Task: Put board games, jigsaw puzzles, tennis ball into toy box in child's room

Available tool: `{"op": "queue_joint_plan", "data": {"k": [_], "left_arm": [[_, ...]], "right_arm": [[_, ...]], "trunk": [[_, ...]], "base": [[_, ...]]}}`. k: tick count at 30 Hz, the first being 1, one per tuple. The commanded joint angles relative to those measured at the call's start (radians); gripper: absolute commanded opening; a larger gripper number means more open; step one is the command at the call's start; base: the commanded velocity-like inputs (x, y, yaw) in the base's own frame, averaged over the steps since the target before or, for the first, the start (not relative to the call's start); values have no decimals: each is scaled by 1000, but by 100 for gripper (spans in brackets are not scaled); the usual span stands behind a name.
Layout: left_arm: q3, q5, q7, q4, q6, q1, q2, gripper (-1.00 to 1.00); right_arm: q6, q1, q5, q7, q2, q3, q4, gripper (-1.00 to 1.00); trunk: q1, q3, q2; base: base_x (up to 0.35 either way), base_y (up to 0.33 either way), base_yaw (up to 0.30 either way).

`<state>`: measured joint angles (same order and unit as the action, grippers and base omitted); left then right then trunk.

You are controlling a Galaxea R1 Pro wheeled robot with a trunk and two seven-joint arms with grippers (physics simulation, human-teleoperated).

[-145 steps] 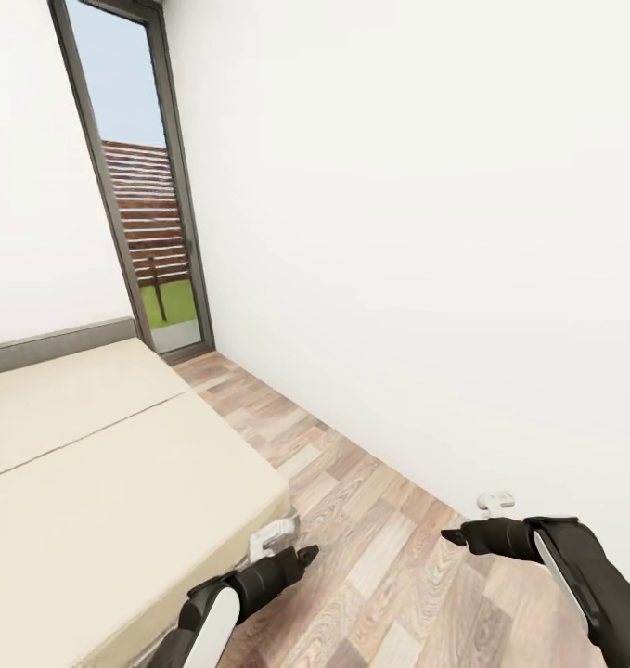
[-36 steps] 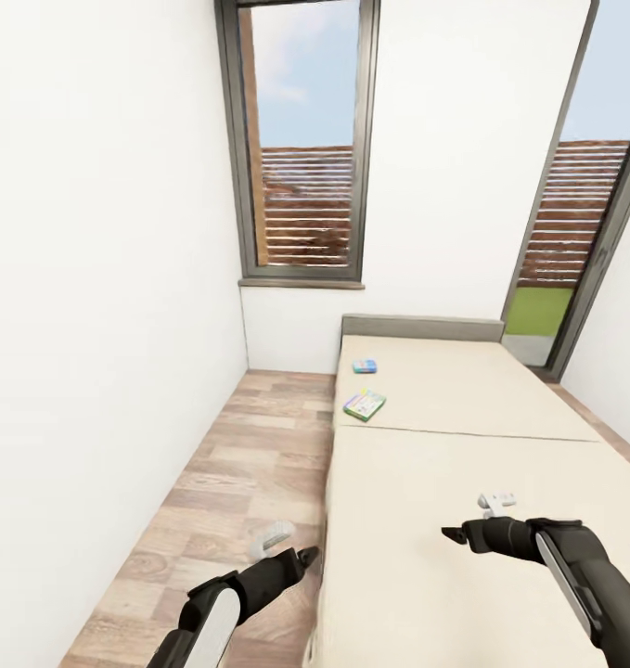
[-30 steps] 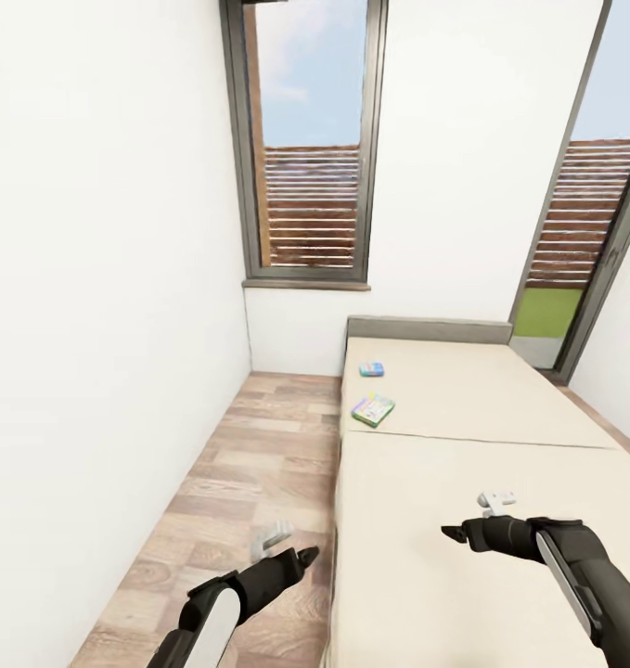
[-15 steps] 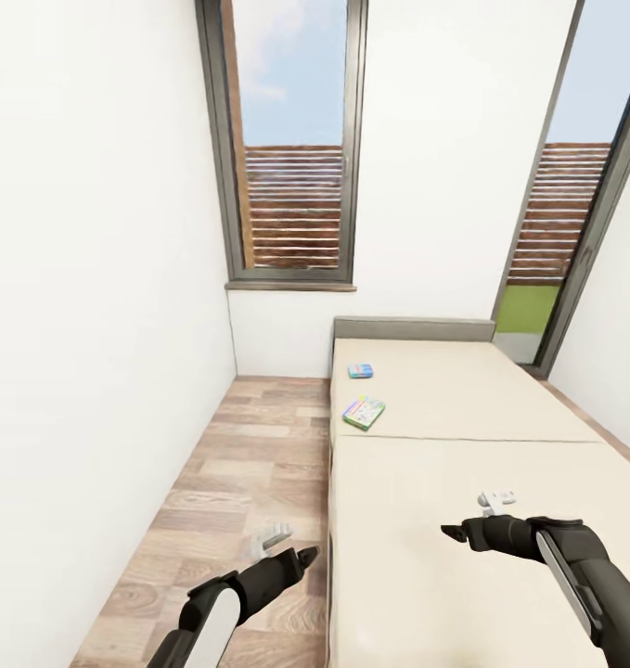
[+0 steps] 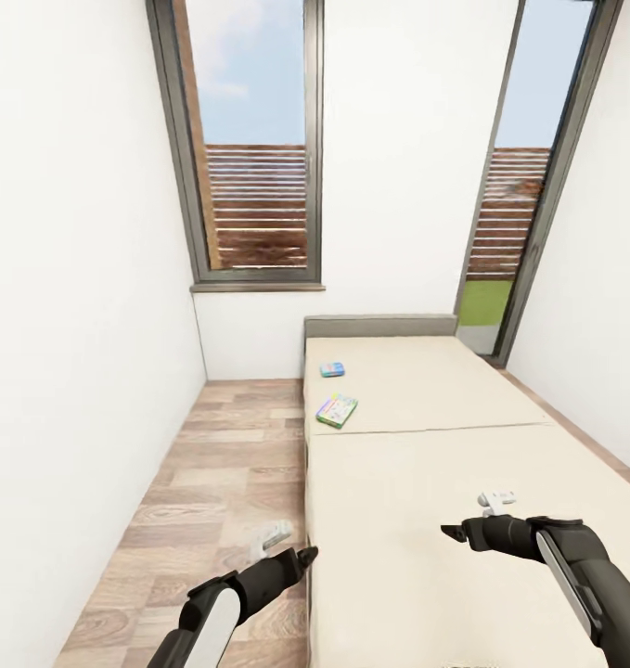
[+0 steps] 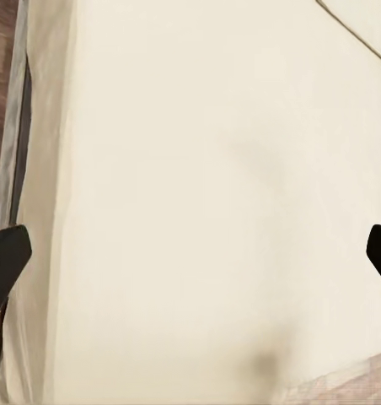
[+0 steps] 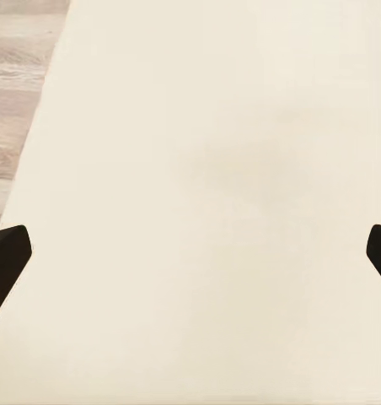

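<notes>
Board games (image 5: 337,409) lie on the bed (image 5: 463,482); left pincer (image 6: 190,253) and right pincer (image 7: 190,253) gape wide, empty.

Two board games (image 5: 337,410) lie flat on bed (image 5: 463,482).

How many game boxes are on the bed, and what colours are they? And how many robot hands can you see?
Blue game box: 1
White-green game box: 1
Grippers, left gripper and right gripper: 2
Total: 4
</notes>
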<state>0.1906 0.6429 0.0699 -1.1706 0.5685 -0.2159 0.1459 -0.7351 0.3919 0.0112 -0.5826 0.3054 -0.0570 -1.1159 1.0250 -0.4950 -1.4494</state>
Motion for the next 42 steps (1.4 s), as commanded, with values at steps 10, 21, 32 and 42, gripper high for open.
{"op": "queue_joint_plan", "data": {"k": [10,21,32,42], "left_arm": [[1,10,6,-1,2,0,0,100],[0,9,5,-1,2,0,0,100],[1,9,5,-2,1,0,-1,100],[1,6,6,-2,1,2,-2,100]], "right_arm": [[-6,1,0,-3,0,0,-1,100],[-6,1,0,-3,0,0,-3,100],[-6,1,0,-3,0,0,-6,100],[-6,1,0,-3,0,0,-8,100]], "trunk": [[0,-1,-1],[0,-1,-1],[0,-1,-1],[0,-1,-1]], "base": [[5,234,-48],[56,256,-7],[62,73,-1],[161,15,0]]}}
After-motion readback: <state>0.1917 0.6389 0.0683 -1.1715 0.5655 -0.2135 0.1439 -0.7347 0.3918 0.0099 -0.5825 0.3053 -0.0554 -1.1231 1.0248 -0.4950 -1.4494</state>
